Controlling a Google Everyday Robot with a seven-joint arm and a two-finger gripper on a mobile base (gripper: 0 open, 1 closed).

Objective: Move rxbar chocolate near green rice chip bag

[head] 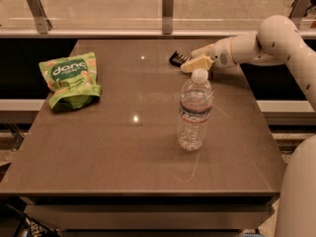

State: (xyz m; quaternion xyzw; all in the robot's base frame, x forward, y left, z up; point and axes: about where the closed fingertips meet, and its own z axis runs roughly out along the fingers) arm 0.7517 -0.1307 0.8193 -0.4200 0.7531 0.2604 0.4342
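Black bar is seemingly being grasped by the gripper, closure I cannot tell; next needing carrying across to the bag.

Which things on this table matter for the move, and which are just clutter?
Job: rxbar chocolate, far side of the table; green rice chip bag, left; gripper, right at the bar.
Lying about: water bottle, upright, mid-table.

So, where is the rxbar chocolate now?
In the camera view, the rxbar chocolate lies just right of centre at the table's far edge, by the gripper, behind the water bottle.
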